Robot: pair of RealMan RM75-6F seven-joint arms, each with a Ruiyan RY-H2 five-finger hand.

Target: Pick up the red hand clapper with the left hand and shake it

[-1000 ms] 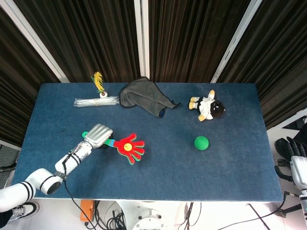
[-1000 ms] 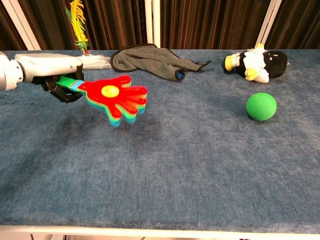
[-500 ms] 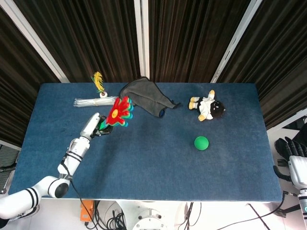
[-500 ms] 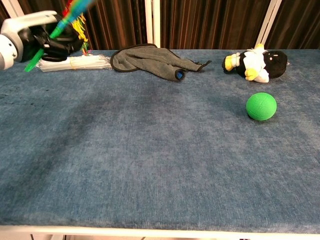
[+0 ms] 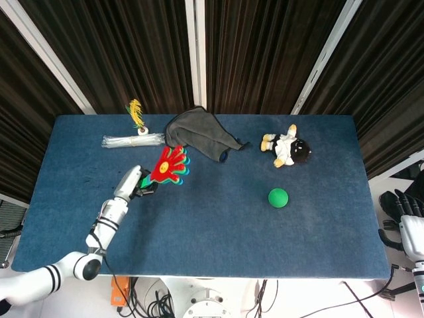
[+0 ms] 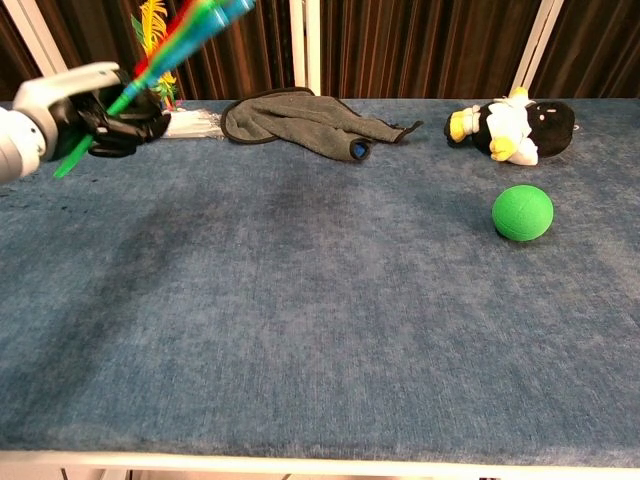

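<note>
The red hand clapper (image 5: 169,165) has a red palm with a yellow disc and green and blue layers behind it. My left hand (image 5: 134,184) grips its green handle and holds it raised above the blue table (image 5: 218,218), tilted up and to the right. In the chest view the clapper (image 6: 190,27) shows edge-on, slanting up from my left hand (image 6: 98,108) at the far left. My right hand (image 5: 405,215) hangs off the table's right edge, holding nothing, its fingers open.
A grey cloth (image 5: 197,133) lies at the back centre. A bundle of clear sticks (image 5: 132,140) and a yellow feather toy (image 5: 136,114) sit at the back left. A plush toy (image 5: 286,148) lies at the back right, a green ball (image 5: 278,197) in front of it.
The left hand swung the clapper from low and flat up toward the back left, then brought it slightly forward and right. The right hand stayed put.
</note>
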